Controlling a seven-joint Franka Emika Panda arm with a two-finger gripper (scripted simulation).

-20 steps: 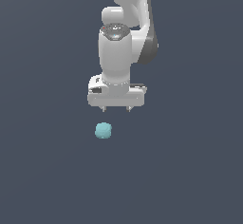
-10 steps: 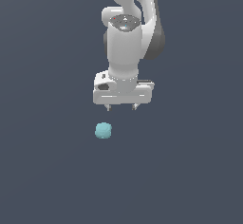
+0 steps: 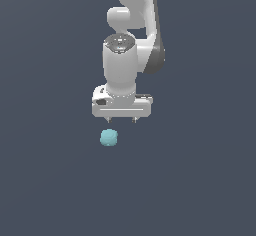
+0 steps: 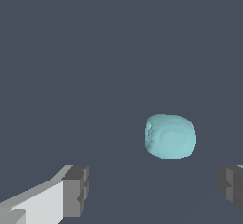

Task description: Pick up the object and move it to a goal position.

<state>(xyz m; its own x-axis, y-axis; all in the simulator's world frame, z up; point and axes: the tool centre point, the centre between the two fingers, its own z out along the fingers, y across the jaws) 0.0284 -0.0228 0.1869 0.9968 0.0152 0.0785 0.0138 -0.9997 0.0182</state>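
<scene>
The object (image 3: 108, 137) is a small light teal lumpy blob lying on the dark grey floor. In the exterior view my white gripper (image 3: 121, 121) hangs just above it and a little to the exterior view's right, pointing down, with only short fingertips showing below the hand. In the wrist view the object (image 4: 170, 136) lies ahead of the gap between the two grey fingertips (image 4: 76, 191), which stand wide apart with nothing between them. The gripper is open and empty.
A plain dark grey floor (image 3: 200, 180) fills both views. The white arm (image 3: 131, 20) rises from the gripper toward the top of the exterior view.
The gripper has moved toward the exterior view's left and down, closer to the object, and the arm has shifted its pose above. The object has not moved.
</scene>
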